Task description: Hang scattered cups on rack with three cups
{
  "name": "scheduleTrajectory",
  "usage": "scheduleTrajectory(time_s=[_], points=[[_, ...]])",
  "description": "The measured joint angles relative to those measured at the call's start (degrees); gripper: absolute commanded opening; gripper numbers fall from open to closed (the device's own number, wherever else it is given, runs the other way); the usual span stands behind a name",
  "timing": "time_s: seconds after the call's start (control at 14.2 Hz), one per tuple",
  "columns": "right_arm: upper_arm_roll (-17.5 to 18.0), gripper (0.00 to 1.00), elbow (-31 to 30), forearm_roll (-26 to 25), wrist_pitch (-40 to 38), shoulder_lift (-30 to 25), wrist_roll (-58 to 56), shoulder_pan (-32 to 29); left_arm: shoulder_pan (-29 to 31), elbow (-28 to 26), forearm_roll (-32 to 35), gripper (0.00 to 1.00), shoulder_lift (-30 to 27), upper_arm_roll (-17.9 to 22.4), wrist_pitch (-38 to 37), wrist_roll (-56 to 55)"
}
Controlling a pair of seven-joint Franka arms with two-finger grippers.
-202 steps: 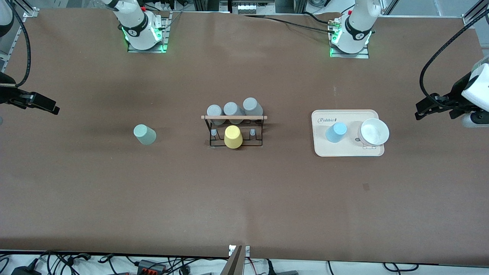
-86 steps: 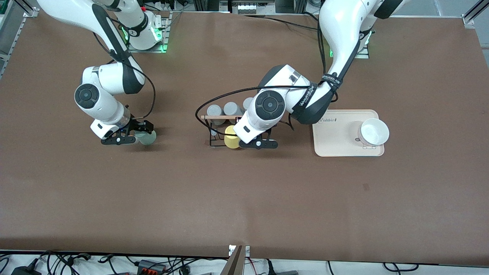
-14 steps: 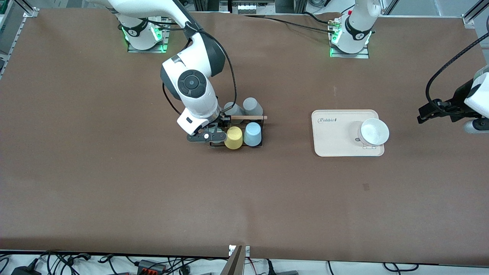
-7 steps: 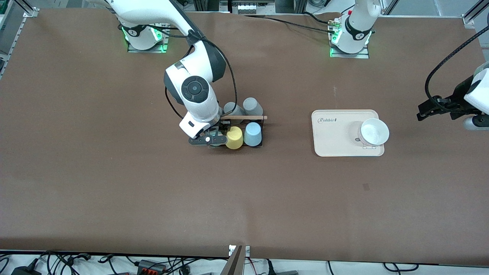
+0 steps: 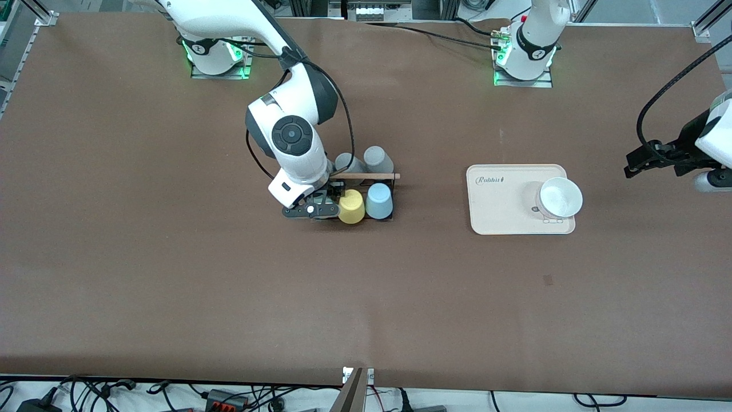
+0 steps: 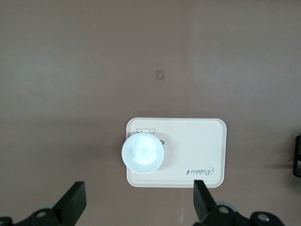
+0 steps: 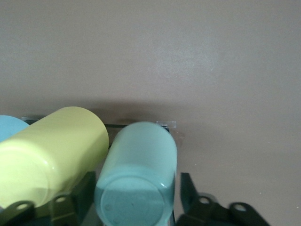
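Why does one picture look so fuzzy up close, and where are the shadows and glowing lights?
Right wrist view: the sage green cup and yellow cup sit too close to the lens, so they look soft, with a dark shadow under them. Left wrist view: the white bowl looks washed out, nearly glowing. Front view: light is even, shadows are faint, and green lamps glow at both arm bases.

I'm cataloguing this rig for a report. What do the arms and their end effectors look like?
Both arms have glossy white shells with dark grey joints and round dark caps, black cables looped alongside, and green-lit bases. The right end effector and left end effector are black, with flat fingers.
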Motion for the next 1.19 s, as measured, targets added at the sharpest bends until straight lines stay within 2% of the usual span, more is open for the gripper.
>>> scheduleTrajectory(time_s=[0.42, 0.7, 0.98, 1.19], points=[[-0.08, 1.0, 0.27, 0.0, -0.35, -1.2, -0.07, -0.39, -0.01, -1.23, -0.01, 1.0, -1.05, -0.84, 1.2, -0.05], [-0.27, 1.0, 1.27, 0.02, -7.3, -7.91, -0.11, -2.51, 0.01, -1.23, -0.01, 1.0, -1.13, -0.88, 2.51, -0.12], [-0.54, 1.0, 1.4, -0.02, -13.93, -17.01, -0.66, -9.47, 0.05, -1.26, -0.01, 1.0, -1.13, -0.86, 2.63, -0.13], [-0.78, 1.0, 1.29, -0.05, -16.78, -21.55, -3.77, -18.21, 0.0, -1.47, -0.01, 1.0, -1.05, -0.91, 2.79, -0.13]])
